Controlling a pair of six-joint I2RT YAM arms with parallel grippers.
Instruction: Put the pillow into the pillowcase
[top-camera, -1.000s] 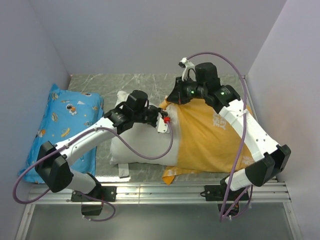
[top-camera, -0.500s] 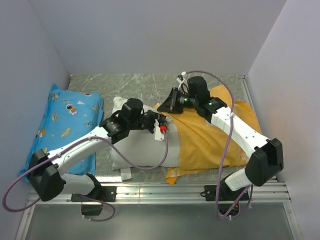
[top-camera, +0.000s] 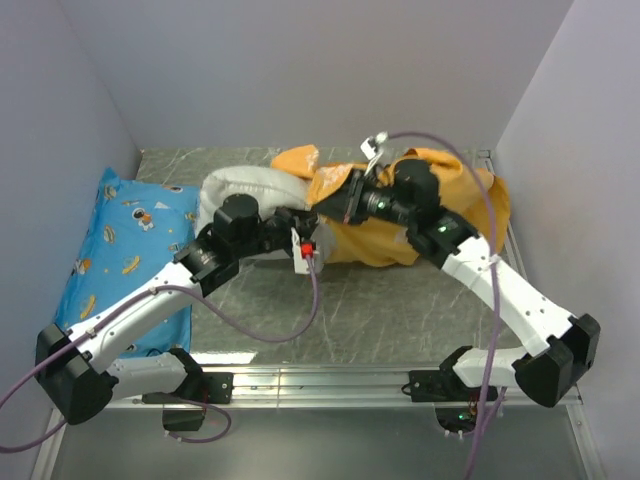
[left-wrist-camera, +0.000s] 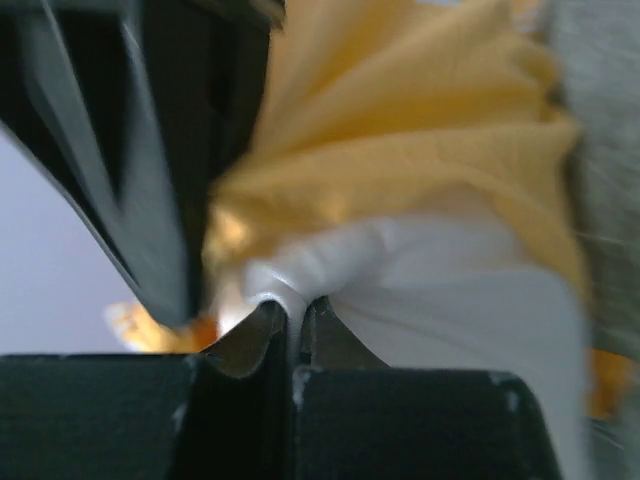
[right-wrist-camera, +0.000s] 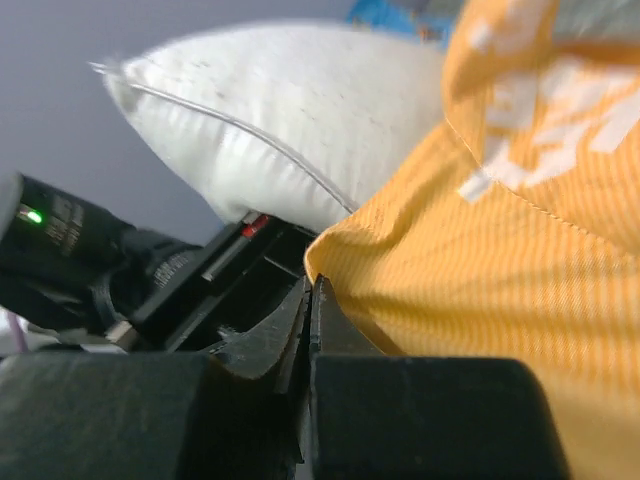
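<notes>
The left claw (left-wrist-camera: 295, 305) is clenched on the pillow (top-camera: 235, 187), the right claw (right-wrist-camera: 310, 292) on the pillowcase (top-camera: 450, 205) hem just beside it; the pillow's bare end extends leftward from both.

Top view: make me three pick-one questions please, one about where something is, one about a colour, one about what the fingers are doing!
1. Where is the blue pillow? A) on the left B) on the right C) on the wall
2. What colour is the pillowcase? A) green B) purple C) orange
3. What are the right fingers doing? A) standing wide open B) pinching the pillowcase's edge C) holding a cup
Answers: A, it lies by the left wall; C, its cloth is orange; B, the right wrist view shows them shut on orange cloth.
</notes>
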